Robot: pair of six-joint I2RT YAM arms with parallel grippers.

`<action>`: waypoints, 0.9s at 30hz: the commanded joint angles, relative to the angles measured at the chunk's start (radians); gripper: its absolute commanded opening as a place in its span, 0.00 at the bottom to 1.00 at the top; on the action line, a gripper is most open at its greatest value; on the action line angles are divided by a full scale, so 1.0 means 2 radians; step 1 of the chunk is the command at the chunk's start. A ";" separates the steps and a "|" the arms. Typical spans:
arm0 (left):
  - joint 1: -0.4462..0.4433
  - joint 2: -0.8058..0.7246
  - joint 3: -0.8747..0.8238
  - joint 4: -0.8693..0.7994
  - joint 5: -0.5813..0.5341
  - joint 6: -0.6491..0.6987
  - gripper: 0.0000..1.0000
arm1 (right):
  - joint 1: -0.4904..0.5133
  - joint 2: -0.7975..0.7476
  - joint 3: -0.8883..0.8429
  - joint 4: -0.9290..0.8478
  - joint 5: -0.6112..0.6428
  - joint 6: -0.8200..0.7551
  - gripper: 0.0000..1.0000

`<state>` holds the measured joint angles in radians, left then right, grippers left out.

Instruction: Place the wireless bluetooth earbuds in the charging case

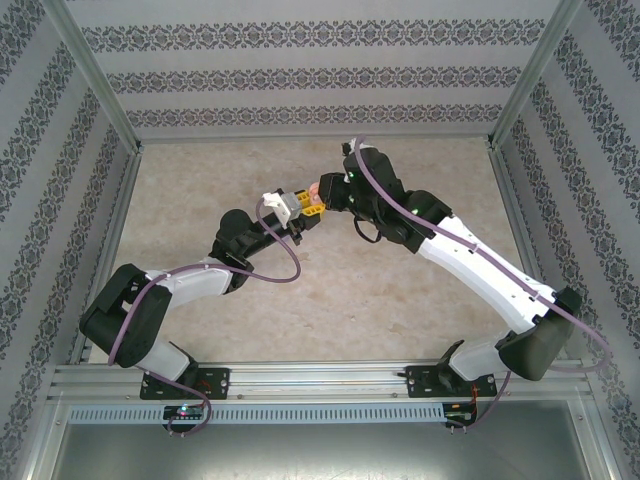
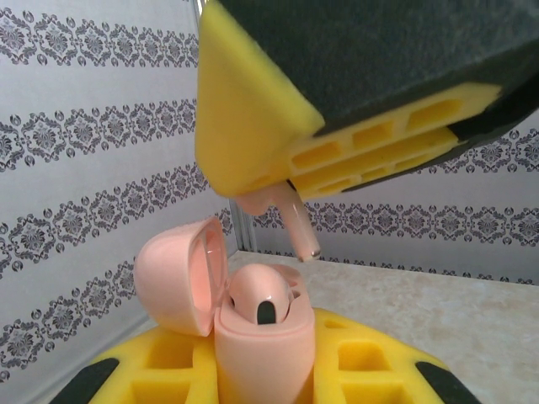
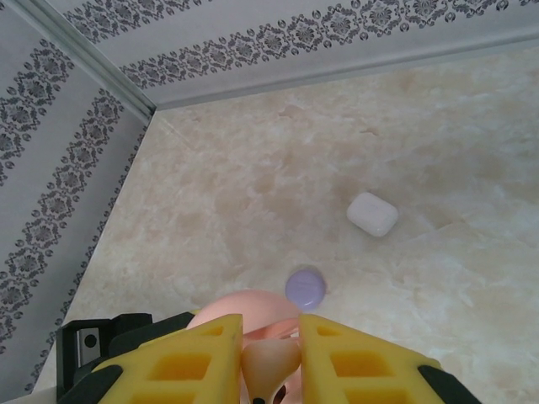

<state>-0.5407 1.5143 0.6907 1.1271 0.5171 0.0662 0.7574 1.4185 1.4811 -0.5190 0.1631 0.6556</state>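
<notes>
Above the middle of the worktop (image 1: 190, 200), a little toward its far edge, the 2 arms meet tip to tip. The left gripper (image 2: 265, 383) is clamped on the pink charging case (image 2: 257, 349), its yellow fingers (image 2: 160, 370) pressing the case's 2 sides and holding it upright with the hinged lid (image 2: 181, 282) swung open to the left. 1 seated earbud (image 2: 263, 299) already sits in the case, its rounded head with a dark spot showing above the rim. The right gripper (image 2: 263, 189) hangs directly over the open case, its jaws closed on a pale pink earbud (image 2: 296, 223); the stem points down and slightly right, its tip just above the case's opening and apart from it. From the right wrist view, the same earbud (image 3: 269, 366) is pinched between the right gripper's 2 yellow pads (image 3: 202, 358), with the pink case (image 3: 240, 307) right below. On the worktop (image 3: 253, 185) beyond them lie a purple case (image 3: 305, 288) and a closed white case (image 3: 372, 214), apart from each other, the white one lying farther toward the worktop's walled edge.
</notes>
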 commanded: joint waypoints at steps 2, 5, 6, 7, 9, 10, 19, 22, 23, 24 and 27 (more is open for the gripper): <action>0.006 -0.017 0.009 0.016 0.012 -0.007 0.00 | 0.005 0.010 -0.005 0.012 -0.005 0.006 0.24; 0.006 -0.020 0.008 0.016 0.013 -0.007 0.00 | 0.004 0.013 -0.004 0.013 -0.004 0.005 0.24; 0.007 -0.021 0.008 0.016 0.013 -0.008 0.00 | 0.004 0.014 -0.004 0.012 -0.004 0.005 0.24; 0.006 -0.022 0.009 0.016 0.013 -0.009 0.00 | 0.004 0.015 -0.004 0.012 -0.004 0.005 0.24; 0.006 -0.024 0.008 0.016 0.016 -0.010 0.00 | 0.003 0.017 -0.005 0.013 -0.002 0.005 0.23; 0.006 -0.025 0.008 0.016 0.015 -0.010 0.00 | 0.003 0.018 -0.006 0.013 -0.001 0.005 0.23; 0.006 -0.033 0.007 0.012 0.022 -0.010 0.00 | -0.003 0.020 -0.007 0.015 0.000 0.005 0.23; 0.006 -0.032 0.006 0.010 0.022 -0.010 0.00 | -0.004 0.023 -0.007 0.016 -0.003 0.005 0.23; 0.006 -0.032 0.006 0.010 0.023 -0.011 0.00 | -0.003 0.024 -0.006 0.016 -0.004 0.005 0.23; 0.006 -0.032 0.007 0.009 0.025 -0.011 0.00 | -0.003 0.025 -0.006 0.016 -0.005 0.005 0.23; 0.006 -0.029 0.009 0.009 0.027 -0.014 0.00 | -0.004 0.028 -0.001 0.017 -0.010 0.005 0.23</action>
<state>-0.5343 1.4914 0.6907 1.0966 0.5205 0.0513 0.7551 1.4475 1.4807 -0.4854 0.1585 0.6556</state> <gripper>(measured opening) 0.211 0.235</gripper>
